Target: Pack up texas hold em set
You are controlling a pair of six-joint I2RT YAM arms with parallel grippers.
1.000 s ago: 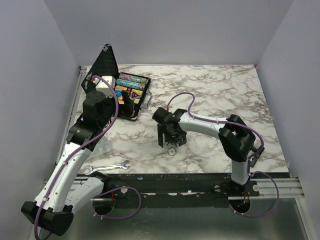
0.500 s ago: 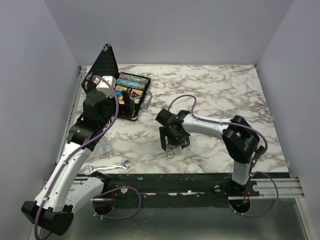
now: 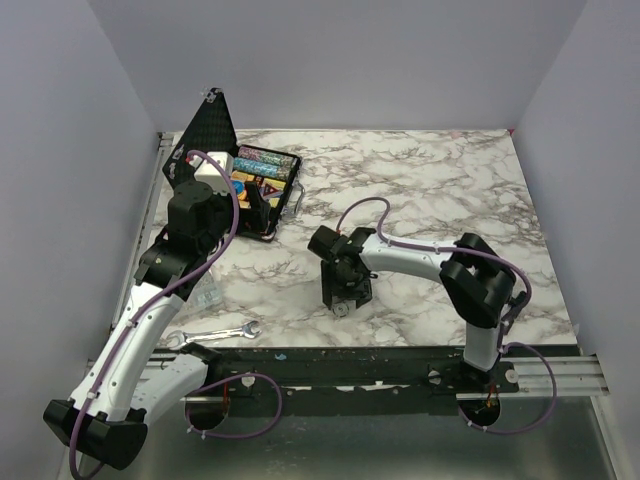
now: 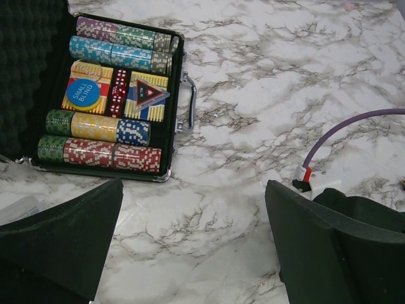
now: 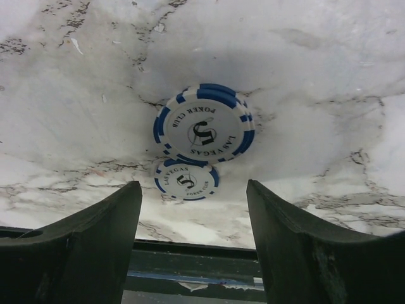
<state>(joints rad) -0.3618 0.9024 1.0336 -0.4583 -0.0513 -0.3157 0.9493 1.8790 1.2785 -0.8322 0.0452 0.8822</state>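
Near the table's (image 3: pixel 450 190) front edge, the right end effector (image 5: pixel 193 187) stands open over two touching white-blue chips (image 5: pixel 202 133); the left end effector (image 4: pixel 193 185) gapes wide beside the open case (image 4: pixel 176 95)

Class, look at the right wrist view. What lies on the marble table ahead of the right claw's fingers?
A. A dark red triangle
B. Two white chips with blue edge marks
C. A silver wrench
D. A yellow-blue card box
B: the right wrist view shows two white chips with blue edge marks lying on the marble table, in the gap ahead of the open right claw.
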